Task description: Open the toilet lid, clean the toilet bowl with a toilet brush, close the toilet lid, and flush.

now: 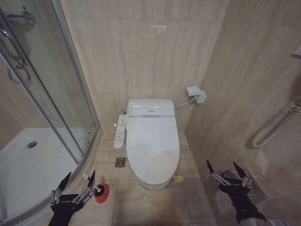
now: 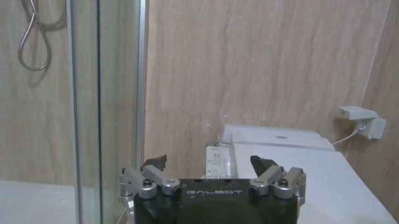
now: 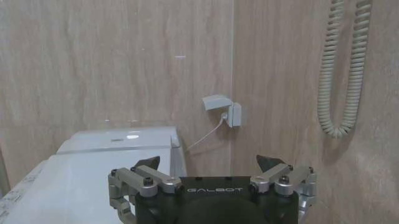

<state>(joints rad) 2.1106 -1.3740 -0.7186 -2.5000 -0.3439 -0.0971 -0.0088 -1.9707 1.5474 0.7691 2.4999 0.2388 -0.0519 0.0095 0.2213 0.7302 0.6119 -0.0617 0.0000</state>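
Note:
The white toilet lid (image 1: pixel 151 146) lies shut over the bowl, with a small yellow-green strap loop (image 1: pixel 177 178) on the floor by the toilet's front right side; the toilet bowl is hidden under it. A long white button panel (image 1: pixel 120 132) runs along the toilet's left side. The toilet brush stands in its red holder cup (image 1: pixel 101 192) on the floor at the lower left, its thin white handle (image 1: pixel 87 178) sticking up. My left gripper (image 1: pixel 77 181) hovers open just left of the brush. Low on the right, near the wall, my right gripper (image 1: pixel 225 169) is open and holds nothing. The lid (image 2: pixel 311 182) (image 3: pixel 87 182) lies ahead of both wrists.
A curved glass shower enclosure (image 1: pixel 56 94) with a white tray (image 1: pixel 33 165) fills the left. A floor drain (image 1: pixel 120 162) sits left of the toilet. A wall socket box (image 1: pixel 196 93) with a cable is behind it, and a coiled hose (image 1: pixel 277 120) hangs on the right wall.

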